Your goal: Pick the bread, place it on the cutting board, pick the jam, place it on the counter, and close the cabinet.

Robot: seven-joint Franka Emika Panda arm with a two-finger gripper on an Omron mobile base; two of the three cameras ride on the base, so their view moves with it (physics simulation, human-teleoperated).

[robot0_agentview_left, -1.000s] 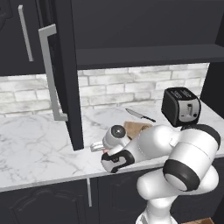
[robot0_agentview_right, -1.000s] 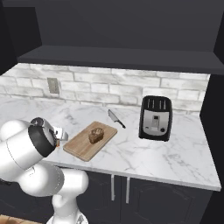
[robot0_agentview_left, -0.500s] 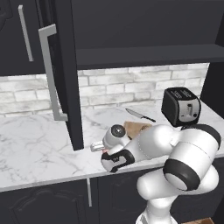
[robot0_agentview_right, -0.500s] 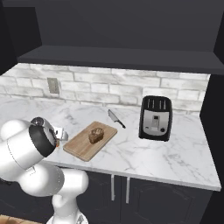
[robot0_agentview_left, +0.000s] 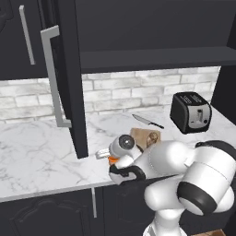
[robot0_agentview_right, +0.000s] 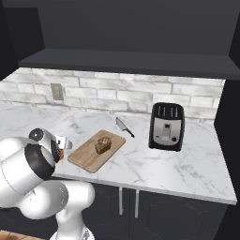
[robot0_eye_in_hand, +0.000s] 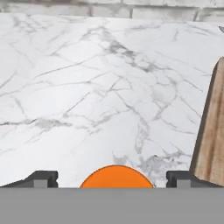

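The jam (robot0_eye_in_hand: 116,176) is being seen in the hand view as an orange rounded top, sitting between the two dark finger tips, one at each side of it with a gap left on both. Its long axis cannot be told from the little that shows. The gripper (robot0_eye_in_hand: 112,178) is being held fairly wide, and whether its fingers are pressing the jar cannot be told. In the left base view a sliver of orange is showing at the hand, low over the front part of the counter (robot0_agentview_left: 37,156). Just beside the hand, the cutting board (robot0_agentview_right: 96,150) is lying flat on the marble, with the bread (robot0_agentview_right: 103,146) standing on it. Beyond the board a knife (robot0_agentview_right: 123,126) is lying, and a black toaster (robot0_agentview_right: 166,125) is standing further along. The cabinet (robot0_agentview_left: 69,73) door is hanging open above the counter.
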